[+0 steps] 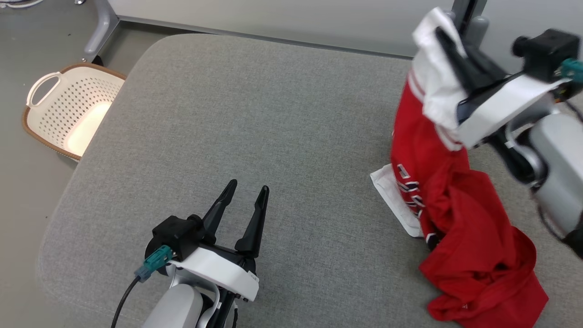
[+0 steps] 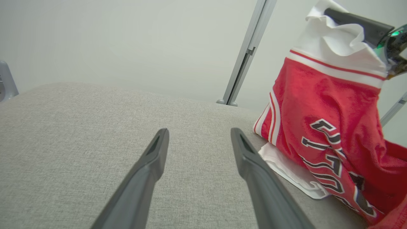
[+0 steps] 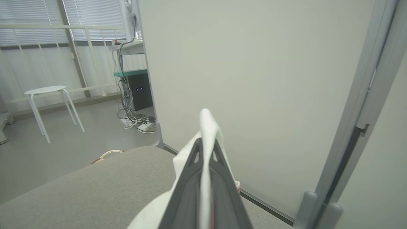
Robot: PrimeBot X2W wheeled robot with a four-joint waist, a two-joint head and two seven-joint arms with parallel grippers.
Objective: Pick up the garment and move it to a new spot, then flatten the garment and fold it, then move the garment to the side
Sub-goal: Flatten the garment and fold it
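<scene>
Grips the garment (image 1: 455,205) with the right gripper (image 1: 441,33), pinched shut on a white sleeve, high over the far right part of the grey padded surface (image 1: 273,114). Lets the red body hang down from this sleeve, with red-and-white striped trim just under the fingers and black letters with white outline running down the front. Leaves the lower part heaped in loose folds on the surface, touching it, with another white part lying flat beside the heap, on the side toward the middle. Holds the left gripper (image 1: 249,186) low at the near side, both fingers spread wide with nothing between them, well apart from the garment. In the left wrist view, looks along these two spread fingers, with the hanging garment at the right and a grey metal post (image 2: 248,51) behind the surface. In the right wrist view, shows a thin edge of white cloth squeezed between the two dark fingers and standing up a little past the tips. On the floor at the left of the surface, a cream basket (image 1: 68,109) with holes and a brown rim; farther in the room, a white stool (image 3: 47,90).
</scene>
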